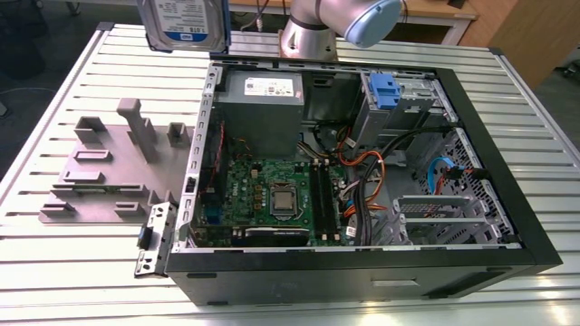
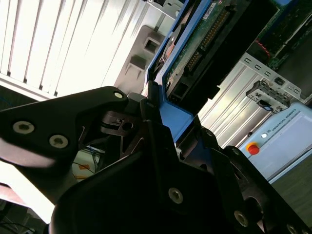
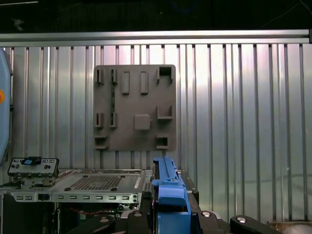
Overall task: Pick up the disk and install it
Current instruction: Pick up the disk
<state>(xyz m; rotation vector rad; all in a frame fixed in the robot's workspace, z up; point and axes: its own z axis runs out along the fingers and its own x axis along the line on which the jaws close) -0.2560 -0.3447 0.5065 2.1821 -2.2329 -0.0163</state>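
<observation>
Slatted worktop bears an open computer case; toward its eleven o'clock, held high, the pincer clamps the disk.

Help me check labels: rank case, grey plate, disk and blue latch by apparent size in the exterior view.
1. case
2. grey plate
3. disk, cropped by the picture's edge, so partly unsure
4. blue latch
</observation>
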